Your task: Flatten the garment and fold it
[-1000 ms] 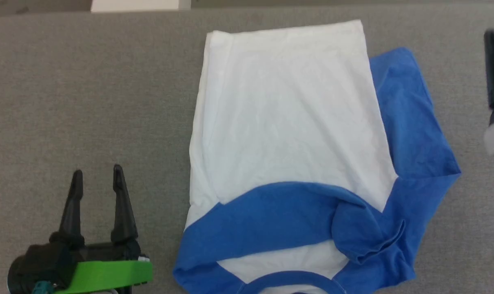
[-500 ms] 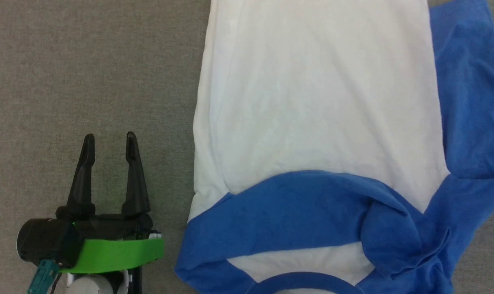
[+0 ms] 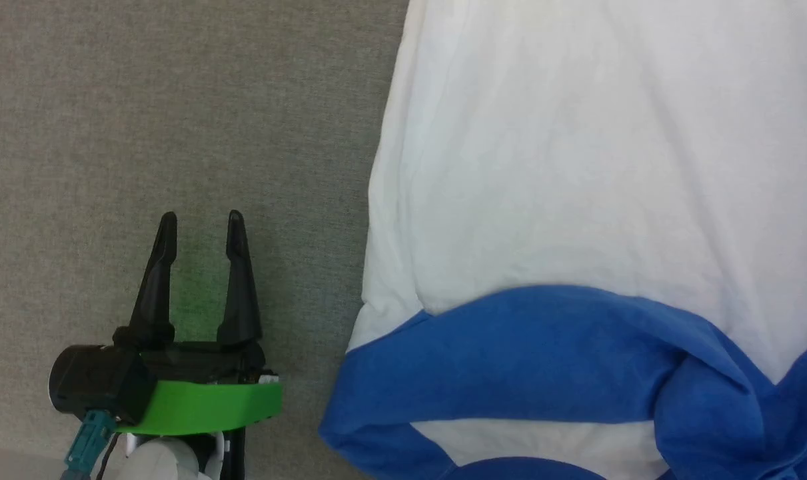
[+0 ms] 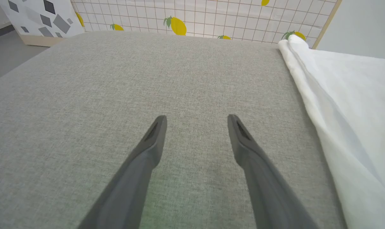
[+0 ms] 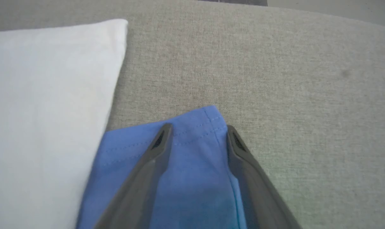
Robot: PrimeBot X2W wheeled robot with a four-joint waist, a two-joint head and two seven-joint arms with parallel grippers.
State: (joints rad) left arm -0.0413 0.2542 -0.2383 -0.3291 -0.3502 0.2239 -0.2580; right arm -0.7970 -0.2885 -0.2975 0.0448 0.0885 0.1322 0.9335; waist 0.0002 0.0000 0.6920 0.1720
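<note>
Left tool (image 3: 201,215) wide, holding nothing, over bare grey table (image 3: 110,100). Plenty of free room on that side, and the tool sits apart from the straight left edge of the garment (image 3: 576,167). Garment lies on the table, long axis near–far, blue neckband (image 3: 530,467) at the near end, white far corner close to the far table edge. Right tool (image 5: 199,126) fingers spread, straddling the corner of the blue sleeve (image 5: 192,165); contact can't tell. Bare table far and right of it.

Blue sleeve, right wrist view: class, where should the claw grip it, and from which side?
Grip the blue sleeve at its stitched cuff corner, lying flat and free on the grey surface beside the white body. Likely come from above with the right claw, whose open fingers straddle it.
</note>
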